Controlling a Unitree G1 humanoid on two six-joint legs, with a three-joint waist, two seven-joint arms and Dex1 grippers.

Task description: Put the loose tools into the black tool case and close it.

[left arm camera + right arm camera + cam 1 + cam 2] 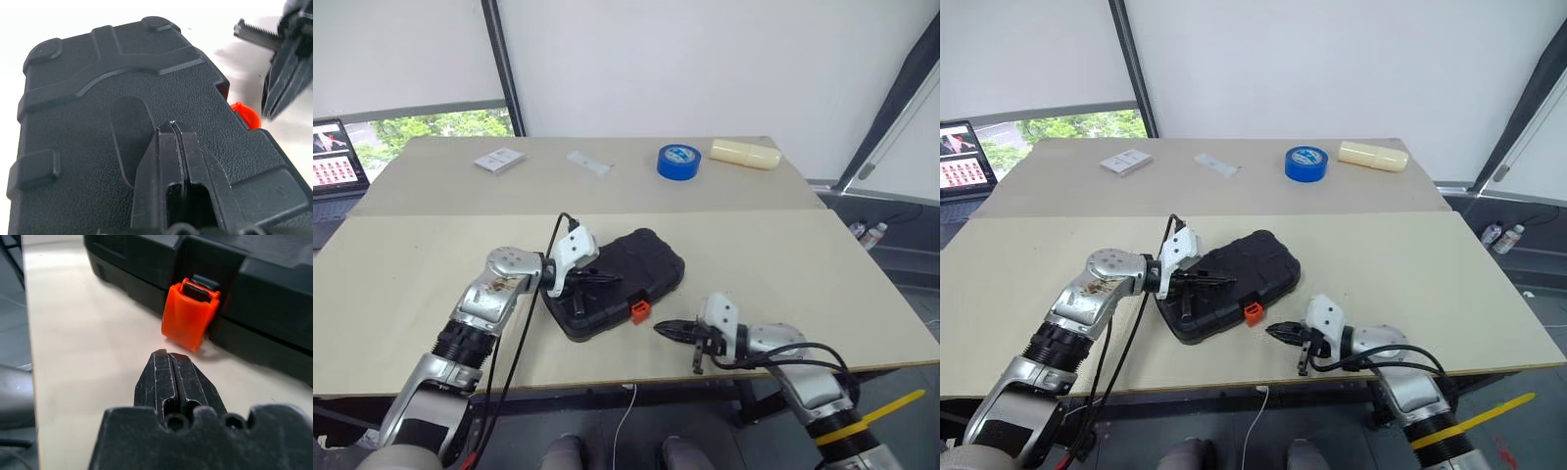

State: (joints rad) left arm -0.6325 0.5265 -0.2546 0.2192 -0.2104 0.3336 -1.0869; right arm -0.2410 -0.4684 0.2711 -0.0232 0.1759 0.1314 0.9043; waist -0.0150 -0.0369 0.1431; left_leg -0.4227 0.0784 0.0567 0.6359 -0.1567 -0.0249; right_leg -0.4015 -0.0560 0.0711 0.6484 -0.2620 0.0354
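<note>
Black tool case (625,279) under left fingers (171,147), latch (190,313) before right fingers (171,377)

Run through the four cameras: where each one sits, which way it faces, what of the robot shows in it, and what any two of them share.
Left eye: on the head, facing forward and down over the table; both arms show, with the shut left hand over the closed black tool case.
Right eye: beside it, same scene, with the blue tape roll at the far edge.
Left wrist: looks along its own shut fingers onto the case lid.
Right wrist: looks along the shut right hand at the orange latch.
Shared: both wrist views show case and latch.
</note>
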